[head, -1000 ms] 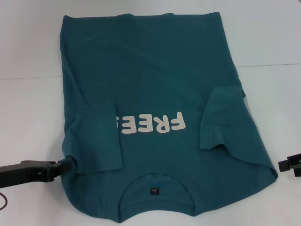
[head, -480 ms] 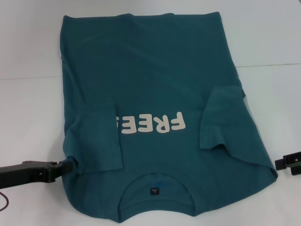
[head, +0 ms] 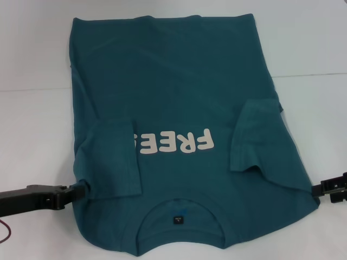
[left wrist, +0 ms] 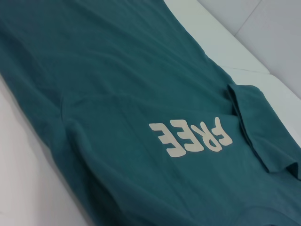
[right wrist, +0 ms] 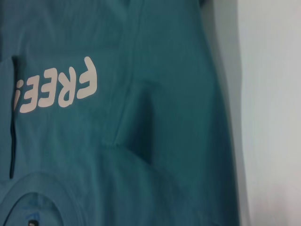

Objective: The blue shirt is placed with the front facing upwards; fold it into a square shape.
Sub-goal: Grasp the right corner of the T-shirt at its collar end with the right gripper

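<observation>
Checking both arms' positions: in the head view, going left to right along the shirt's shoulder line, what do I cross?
Left gripper at the shirt's edge → blue shirt → right gripper at the opposite edge.

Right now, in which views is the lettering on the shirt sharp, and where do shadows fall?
Head view: the lettering on the blue shirt is crisp under even light, without glare. Left wrist view: lettering readable, slightly soft. Right wrist view: soft overall, with a dark shadow under the folded sleeve.
</observation>
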